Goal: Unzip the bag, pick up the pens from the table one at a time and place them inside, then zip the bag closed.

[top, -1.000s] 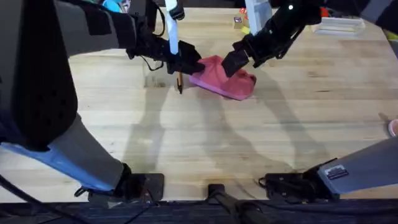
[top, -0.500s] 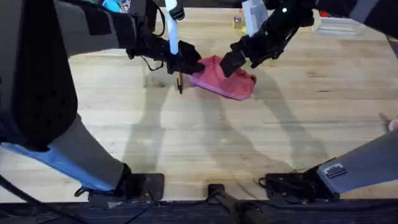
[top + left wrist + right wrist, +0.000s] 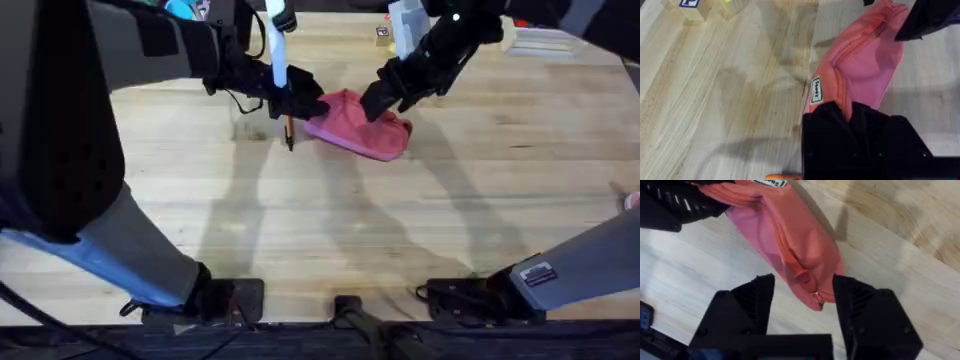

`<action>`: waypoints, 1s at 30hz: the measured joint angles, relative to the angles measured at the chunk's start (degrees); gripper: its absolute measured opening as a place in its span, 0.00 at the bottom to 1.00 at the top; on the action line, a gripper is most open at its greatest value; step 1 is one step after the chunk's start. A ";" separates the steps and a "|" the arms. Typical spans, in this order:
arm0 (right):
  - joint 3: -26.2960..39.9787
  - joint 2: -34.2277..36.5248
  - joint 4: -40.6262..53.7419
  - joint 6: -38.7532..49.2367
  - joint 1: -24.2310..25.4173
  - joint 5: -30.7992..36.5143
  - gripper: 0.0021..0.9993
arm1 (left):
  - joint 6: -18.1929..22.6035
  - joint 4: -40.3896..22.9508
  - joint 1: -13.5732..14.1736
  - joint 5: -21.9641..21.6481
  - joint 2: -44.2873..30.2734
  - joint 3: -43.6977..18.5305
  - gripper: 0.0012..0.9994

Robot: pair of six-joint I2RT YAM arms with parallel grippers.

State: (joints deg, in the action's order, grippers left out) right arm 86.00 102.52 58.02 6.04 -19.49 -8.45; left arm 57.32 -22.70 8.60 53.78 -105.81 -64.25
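The pink bag lies on the table at mid-back. My left gripper is shut on the bag's left end, where a small label sits; its black fingers pinch that end of the bag. An orange pen with a dark tip lies just left of the bag, beneath the left gripper. My right gripper hovers open over the bag's right part. In the right wrist view the zipper pull lies between its spread fingers, untouched, and the zipper line looks closed.
Small blocks and a white object stand at the table's back edge, behind the right arm. A pale stack lies at the back right. Bare wood stretches in front of the bag.
The right gripper has stayed nearly still over the bag's right part. The left gripper, bag and pen have stayed put.
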 joint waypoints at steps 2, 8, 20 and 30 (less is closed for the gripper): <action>0.00 0.00 -0.04 -0.02 0.00 0.01 0.64 | 0.00 -0.02 0.00 0.00 -0.01 0.00 0.04; 0.00 -0.01 -0.09 0.02 0.00 0.01 0.61 | 0.00 -0.02 0.00 0.00 -0.01 0.00 0.04; 0.00 0.41 0.24 -0.02 0.00 -0.03 0.30 | 0.00 0.00 0.00 0.00 0.01 0.00 0.04; 0.00 1.01 0.26 -0.01 0.00 -0.02 0.04 | 0.00 -0.02 0.00 0.02 0.01 0.00 0.04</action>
State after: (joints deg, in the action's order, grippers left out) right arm 86.00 103.53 58.28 6.03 -19.49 -8.47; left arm 57.32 -22.72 8.60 53.80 -105.81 -64.25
